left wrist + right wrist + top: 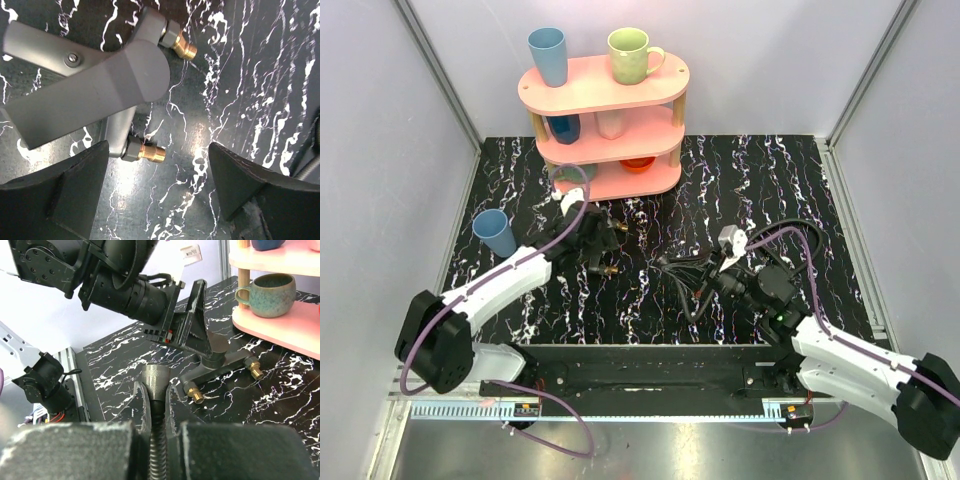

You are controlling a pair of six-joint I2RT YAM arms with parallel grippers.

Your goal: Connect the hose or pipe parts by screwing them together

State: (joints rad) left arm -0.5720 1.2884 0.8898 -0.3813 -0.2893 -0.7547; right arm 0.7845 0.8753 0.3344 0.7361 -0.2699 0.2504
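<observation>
While the grey fitting (100, 85) lay flat on the black, white-veined surface (260, 75), its two brass threaded ends (152, 152) pointed the same way, off to one side of its body, and a broad flat lever crossed over the top of it. Nothing was screwed onto either brass end. In the overhead view the fitting (602, 245) sat left of centre, just in front of the shelf.

The black hose (682, 275) lay in a loose tangle of loops on the right side of the surface, around the right gripper and well apart from the fitting. One end of it was lifted: the ribbed hose (158, 450) ran up between the right fingers (141, 407), which were closed tight on it just below its grey metal collar (155, 376). The collar's open mouth faced the fitting's brass ends across a bare stretch of surface, touching neither.

The left fingers (55, 195) stood wide apart with nothing between them, hanging right over the fitting, its lever and nearer brass end just ahead of the tips. From the right wrist view one of them seemed to reach down to the top of the fitting, but whether it touched could not be told.

Behind all this stood a pink three-tier shelf (590, 85) with a blue cup (548, 55) and a green mug (630, 55) on top, and a teal mug (270, 295) on a lower tier. Another blue cup (495, 232) stood on the surface by the left arm.
</observation>
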